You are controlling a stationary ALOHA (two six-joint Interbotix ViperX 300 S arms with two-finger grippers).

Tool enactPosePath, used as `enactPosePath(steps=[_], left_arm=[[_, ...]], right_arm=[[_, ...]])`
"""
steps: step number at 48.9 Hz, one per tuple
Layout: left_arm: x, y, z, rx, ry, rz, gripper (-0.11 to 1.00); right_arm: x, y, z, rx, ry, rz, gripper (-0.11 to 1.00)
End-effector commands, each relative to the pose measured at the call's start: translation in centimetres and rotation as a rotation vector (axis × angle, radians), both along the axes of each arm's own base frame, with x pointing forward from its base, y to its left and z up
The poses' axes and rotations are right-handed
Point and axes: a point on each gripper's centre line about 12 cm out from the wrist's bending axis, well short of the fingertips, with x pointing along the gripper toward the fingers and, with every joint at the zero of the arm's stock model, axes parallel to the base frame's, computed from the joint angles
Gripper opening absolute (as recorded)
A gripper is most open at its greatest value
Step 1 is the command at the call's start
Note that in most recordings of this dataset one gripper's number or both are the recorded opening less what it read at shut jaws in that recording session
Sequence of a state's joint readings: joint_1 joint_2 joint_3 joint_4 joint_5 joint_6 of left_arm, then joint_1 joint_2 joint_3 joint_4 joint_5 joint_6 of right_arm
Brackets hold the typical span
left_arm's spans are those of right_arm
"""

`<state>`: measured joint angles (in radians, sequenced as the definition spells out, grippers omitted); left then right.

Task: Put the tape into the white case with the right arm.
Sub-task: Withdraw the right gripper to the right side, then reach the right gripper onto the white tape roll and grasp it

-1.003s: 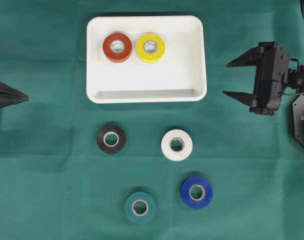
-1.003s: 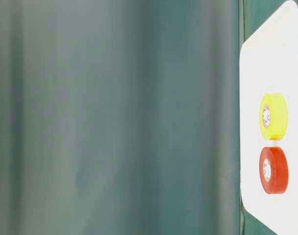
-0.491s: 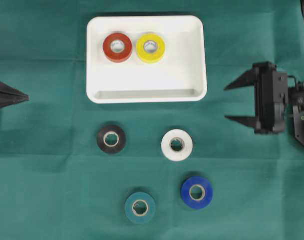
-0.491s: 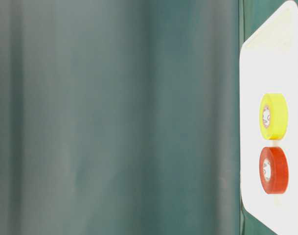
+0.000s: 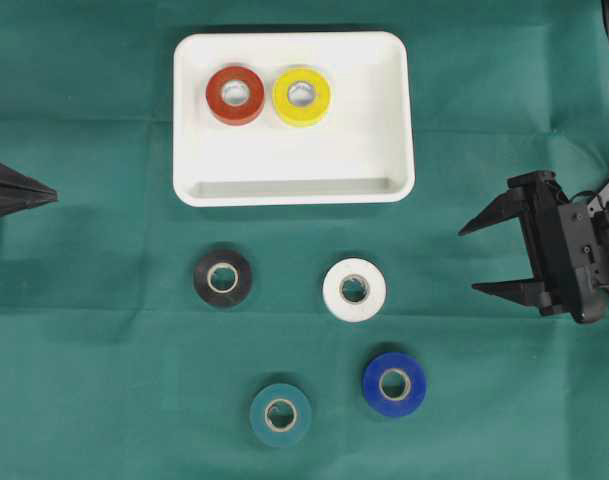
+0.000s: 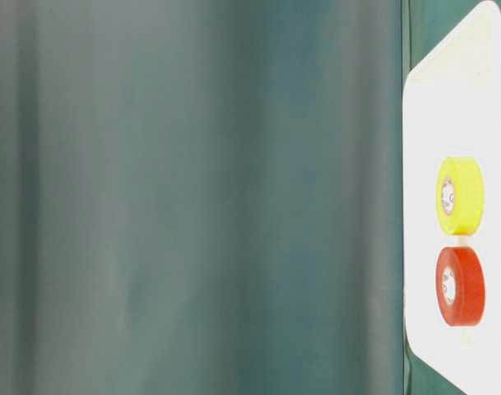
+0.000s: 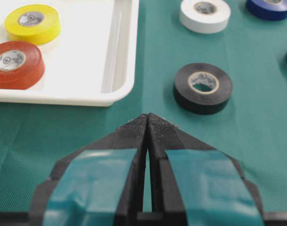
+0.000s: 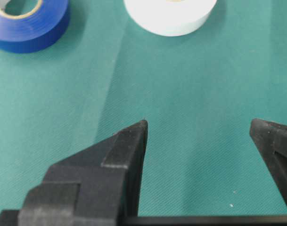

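The left gripper (image 5: 44, 193) rests at the left edge of the green cloth (image 5: 94, 400), its blue-patched fingers pressed together with nothing between them. It is not needed for this job, and where it sits it seems unlikely to interfere.

The white case (image 5: 394, 120) lies at the top centre and holds two rolls side by side along its far wall: one red tape roll (image 5: 235, 94) and one yellow tape roll (image 5: 302, 95). Four rolls lie flat on the cloth below the case: one black tape roll (image 5: 222, 277), one teal tape roll (image 5: 280, 414), one white tape roll (image 5: 354, 289) and one blue tape roll (image 5: 394, 384). That makes six rolls in all.

The right gripper (image 5: 472, 258) stands at the right with its jaws wide apart and empty, tips pointing toward the white roll, which is probably the next pick.

Risks from here:
- The rolls lie flat, so a shallow approach may push the white roll along the cloth rather than straddle it.
- The blue roll is near the white one and could get nudged.
- A release near the case rim might leave a roll tipped on the edge.
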<state>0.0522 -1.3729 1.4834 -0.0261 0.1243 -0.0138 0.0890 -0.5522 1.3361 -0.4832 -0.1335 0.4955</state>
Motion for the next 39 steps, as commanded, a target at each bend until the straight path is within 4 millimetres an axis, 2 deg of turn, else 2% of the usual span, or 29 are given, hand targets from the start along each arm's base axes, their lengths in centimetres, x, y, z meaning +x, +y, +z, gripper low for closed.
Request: enactPosePath(steps=[1,11,21,30,39], left_arm=[[0.1,0.1,0.5,0.001,-0.014,0.003,0.01],[0.1,0.1,0.4,0.001,-0.012,0.003,0.01],[0.1,0.0,0.5,0.001,-0.014,0.002,0.01],[0.1,0.1,0.5,0.001,-0.014,0.003,0.01],[0.1,0.0,0.5,0.001,-0.014,0.002,0.01]], right_arm=[[0.2,0.3,0.3,0.002,-0.014,0.014,0.62],[0.6,0.4,0.7,0.0,-0.026,0.023,0.62],[1.9,1.6,0.9,-0.002,-0.014,0.071,0.62],[4.2,2.5,0.7,-0.011,0.02,0.096,0.6],[7.1,3.0,0.5,-0.018,0.04,0.101,0.51]])
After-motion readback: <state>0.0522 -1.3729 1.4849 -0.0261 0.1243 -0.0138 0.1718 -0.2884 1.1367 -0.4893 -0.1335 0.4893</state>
